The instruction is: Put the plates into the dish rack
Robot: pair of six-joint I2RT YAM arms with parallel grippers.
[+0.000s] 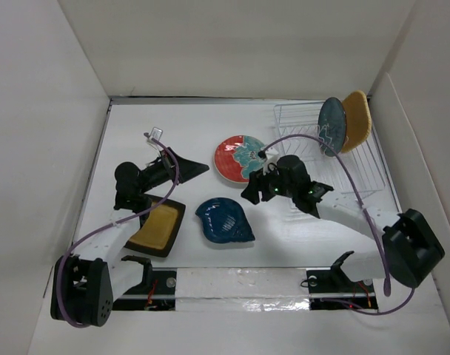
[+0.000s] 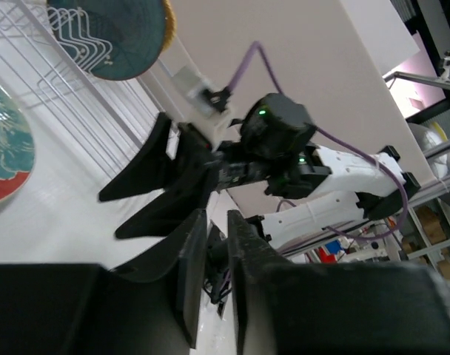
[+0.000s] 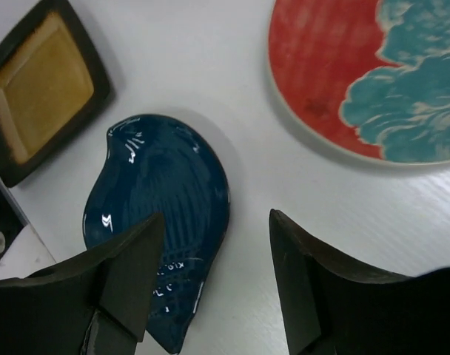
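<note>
Surface: white table (image 1: 284,244), boxed by white walls (image 1: 32,148) on the left, far and right sides; the near edge is taken by both arm bases.
Open room: bare table is seen far-left behind the left gripper and in the gaps between the three flat plates; the right wall sits just beside the rack.
Dish rack (image 1: 362,174): far-right corner, sides squared to the walls; long axis cannot be told from above.
Racked: teal plate (image 1: 332,124) and orange plate (image 1: 358,118) are stood on edge at the rack's far end, teal overlapping orange from the left.
Red-and-teal plate (image 1: 229,159): flat, mid-table, just left of the rack.
Blue leaf plate (image 1: 223,220): flat, nearer than the red one; in the right wrist view its long axis runs upper-left to bottom, narrow tip away from the mustard plate.
Mustard plate (image 1: 160,225): flat, near-left, corners set diagonal to the table edges, left arm crossing its left side.
Left gripper (image 1: 201,168): fingers drawn nearly together with only a thin slit, nothing held, pointed right toward the red-and-teal plate.
Right gripper (image 3: 214,222): spread wide, nothing held, hung over the blue leaf plate's right edge.
</note>
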